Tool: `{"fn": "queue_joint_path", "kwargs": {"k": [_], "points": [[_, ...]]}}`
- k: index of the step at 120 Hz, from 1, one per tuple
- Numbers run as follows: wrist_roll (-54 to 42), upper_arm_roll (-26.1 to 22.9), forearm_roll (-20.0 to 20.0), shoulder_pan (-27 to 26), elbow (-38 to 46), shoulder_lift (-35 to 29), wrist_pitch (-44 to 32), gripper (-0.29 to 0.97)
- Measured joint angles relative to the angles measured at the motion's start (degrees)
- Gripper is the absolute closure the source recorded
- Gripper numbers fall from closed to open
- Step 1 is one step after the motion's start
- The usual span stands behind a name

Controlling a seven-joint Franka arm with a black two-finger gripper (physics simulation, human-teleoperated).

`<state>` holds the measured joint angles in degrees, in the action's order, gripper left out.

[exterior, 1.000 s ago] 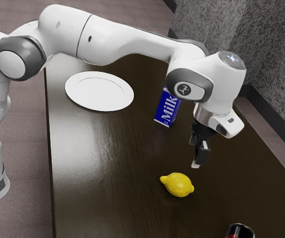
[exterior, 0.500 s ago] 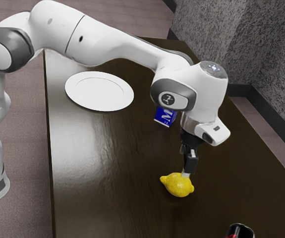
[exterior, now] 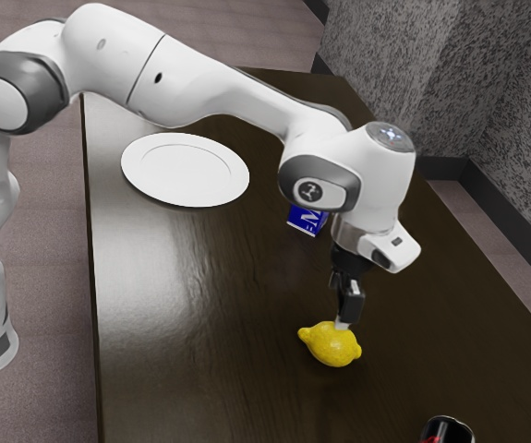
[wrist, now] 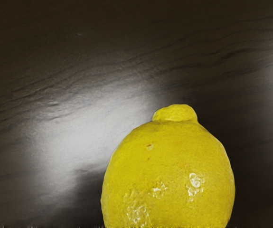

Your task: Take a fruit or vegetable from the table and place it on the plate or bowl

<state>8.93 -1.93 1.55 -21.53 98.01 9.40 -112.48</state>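
On the surface (exterior: 200, 305), the plate (exterior: 185, 169) lies far back toward the exterior view's left. The milk carton (exterior: 307, 220) stands to the plate's right, partly behind the arm. The lemon (exterior: 330, 344) lies nearer, well apart from the plate, with the end effector (exterior: 346, 318) directly over its top. A can (exterior: 448, 430) sits nearest, right of the lemon.

A dark, glossy wooden table (exterior: 200, 305) carries a blue milk carton (exterior: 307, 220) with white lettering, standing upright near its middle and partly hidden from the camera. A black can (exterior: 447, 429) pokes up at the exterior view's lower edge, well apart from the carton. A speckled grey wall (exterior: 413, 55) rises behind the table, with brownish floor (exterior: 53, 277) beside it.
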Motion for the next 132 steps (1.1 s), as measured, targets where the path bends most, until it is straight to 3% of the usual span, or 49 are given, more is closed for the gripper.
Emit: {"fn": "queue_joint_path", "kwargs": {"k": [132], "points": [[-0.03,-0.24,-2.59,-0.29,2.46,5.97,-6.80,0.01]]}}
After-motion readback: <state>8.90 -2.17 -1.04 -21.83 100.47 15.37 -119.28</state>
